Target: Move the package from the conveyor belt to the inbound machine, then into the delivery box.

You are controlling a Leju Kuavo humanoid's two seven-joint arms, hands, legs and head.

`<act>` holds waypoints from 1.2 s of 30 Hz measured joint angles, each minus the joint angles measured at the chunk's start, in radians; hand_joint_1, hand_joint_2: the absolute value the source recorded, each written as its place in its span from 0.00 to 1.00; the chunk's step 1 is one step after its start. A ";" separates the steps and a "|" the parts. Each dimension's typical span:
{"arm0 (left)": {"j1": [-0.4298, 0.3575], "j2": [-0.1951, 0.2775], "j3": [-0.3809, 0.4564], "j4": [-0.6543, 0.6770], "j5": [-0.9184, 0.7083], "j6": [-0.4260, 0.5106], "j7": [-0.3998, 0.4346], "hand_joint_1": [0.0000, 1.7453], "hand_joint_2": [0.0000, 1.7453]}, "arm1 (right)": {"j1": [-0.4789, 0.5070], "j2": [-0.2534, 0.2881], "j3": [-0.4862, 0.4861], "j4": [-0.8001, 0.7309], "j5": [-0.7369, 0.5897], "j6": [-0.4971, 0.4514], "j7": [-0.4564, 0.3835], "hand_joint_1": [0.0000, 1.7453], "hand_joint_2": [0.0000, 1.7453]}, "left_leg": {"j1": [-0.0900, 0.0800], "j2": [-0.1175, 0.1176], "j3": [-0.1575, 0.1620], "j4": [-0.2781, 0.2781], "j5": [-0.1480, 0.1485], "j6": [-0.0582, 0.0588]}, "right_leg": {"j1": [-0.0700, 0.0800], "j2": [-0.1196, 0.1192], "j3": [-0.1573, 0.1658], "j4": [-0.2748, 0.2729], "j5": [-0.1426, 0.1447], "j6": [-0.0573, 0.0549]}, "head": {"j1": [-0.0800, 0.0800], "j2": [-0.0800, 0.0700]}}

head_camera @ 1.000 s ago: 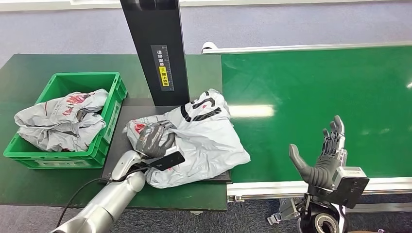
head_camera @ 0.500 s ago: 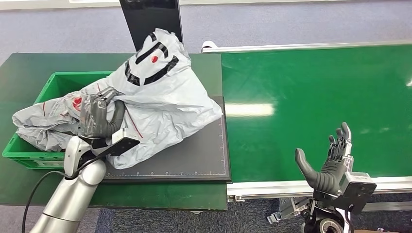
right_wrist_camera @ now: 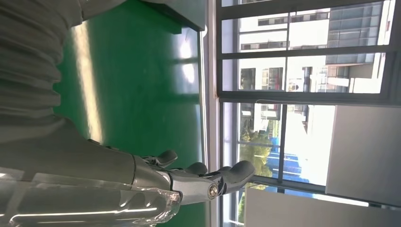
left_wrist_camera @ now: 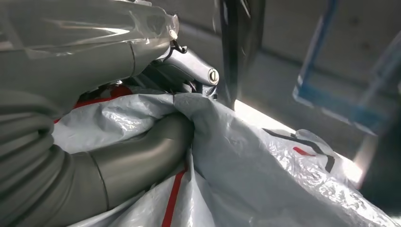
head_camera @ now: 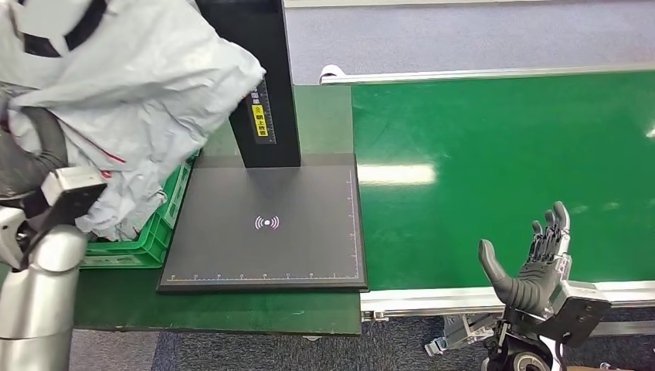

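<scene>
Gripping the grey package over the green table, left hand — right hand splayed, empty.

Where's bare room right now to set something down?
The black scanner pad is bare, between the green bin and the conveyor belt. The belt is bare too. Crowded: above the bin, where the left hand holds the grey package.

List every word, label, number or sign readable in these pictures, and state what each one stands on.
Black upright column: a yellow label with characters and a printed scale beside it, both too small to read.
Black flat scanner pad: a white wireless-wave sign and ruler ticks along its edges; no numbers legible.
Grey plastic mailer bag held by the left hand: black and red markings, no readable word.
</scene>
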 joint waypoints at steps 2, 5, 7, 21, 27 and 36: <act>-0.033 0.025 0.049 0.011 0.004 -0.005 0.023 1.00 1.00 | 0.005 -0.002 0.000 0.000 -0.006 -0.007 -0.002 0.00 1.00 | 0.000 0.000 0.000 0.000 0.000 0.000 | 0.000 0.000 0.000 0.000 0.000 0.000 | 0.000 0.000; -0.090 0.069 0.125 0.079 0.026 -0.035 0.038 1.00 1.00 | 0.007 -0.004 0.000 0.000 -0.009 -0.011 -0.002 0.00 1.00 | 0.001 0.001 0.000 0.000 0.000 0.000 | 0.000 0.001 -0.001 0.000 0.000 0.000 | 0.000 0.000; -0.138 0.100 0.166 0.158 0.030 -0.054 0.041 1.00 1.00 | 0.007 -0.004 0.000 0.000 -0.009 -0.012 -0.002 0.00 1.00 | 0.001 0.002 0.000 0.000 0.000 -0.001 | 0.001 0.001 -0.001 0.000 0.000 0.000 | 0.000 0.000; -0.286 0.180 0.221 0.603 -0.084 -0.057 0.063 1.00 1.00 | -0.004 -0.003 0.000 0.000 0.001 -0.008 0.006 0.00 1.00 | 0.001 0.001 0.000 0.000 0.000 -0.001 | 0.001 0.001 -0.001 0.001 0.000 0.000 | 0.000 0.000; -0.298 0.165 0.208 0.696 -0.081 -0.169 0.041 1.00 1.00 | -0.006 -0.003 0.000 0.000 0.007 -0.004 0.015 0.00 1.00 | 0.001 0.001 0.000 0.000 0.000 -0.001 | 0.001 0.001 -0.001 0.001 0.000 0.000 | 0.000 0.000; -0.199 0.121 0.138 0.769 -0.133 -0.195 0.034 1.00 1.00 | -0.009 -0.001 -0.001 -0.001 0.019 0.000 0.015 0.00 1.00 | 0.001 0.002 0.000 0.000 0.000 -0.001 | 0.000 0.003 -0.002 0.000 0.000 0.000 | 0.000 0.000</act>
